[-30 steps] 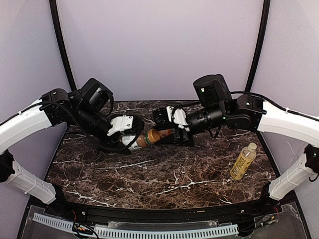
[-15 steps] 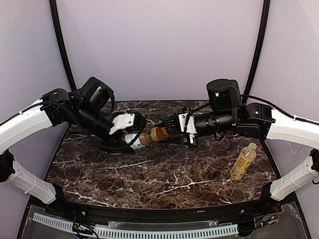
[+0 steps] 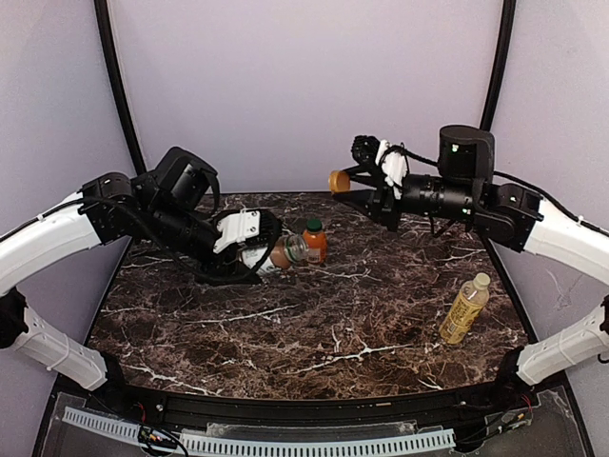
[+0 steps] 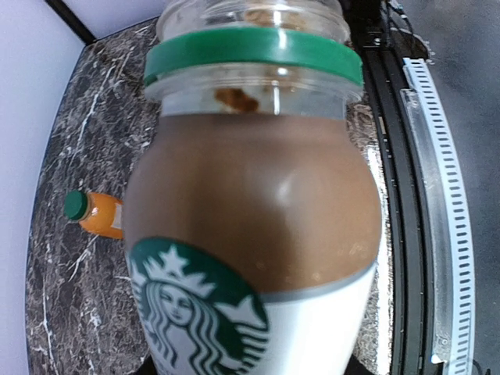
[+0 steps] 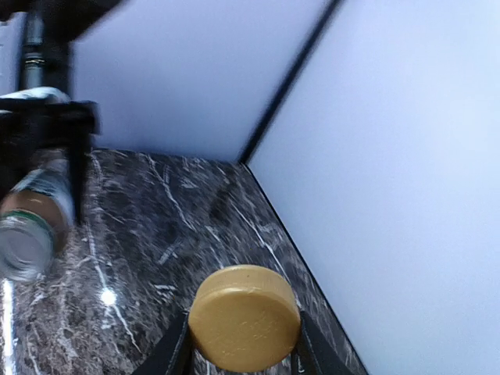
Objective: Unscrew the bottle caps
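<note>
My left gripper (image 3: 255, 257) is shut on the clear bottle (image 3: 279, 253) with brown drink and white label, held tilted above the table; it fills the left wrist view (image 4: 250, 219), its mouth open above a green ring. My right gripper (image 3: 344, 181) is shut on the tan-brown cap (image 3: 338, 180), raised high to the right of the bottle; the cap sits between the fingers in the right wrist view (image 5: 244, 316). The short orange bottle (image 3: 315, 241) with its dark green cap (image 3: 313, 225) stands behind. The slim yellow bottle (image 3: 464, 308) with cream-white cap (image 3: 482, 280) stands at right.
The dark marble table (image 3: 314, 333) is bounded by pale walls (image 3: 304, 86) and black corner posts (image 3: 117, 86). A black rail (image 3: 285, 414) runs along the near edge. The orange bottle also shows in the left wrist view (image 4: 98, 215).
My right gripper pulled the tan-brown cap off the clear bottle and lifted it up and to the right. The left gripper still holds the bottle, now capless.
</note>
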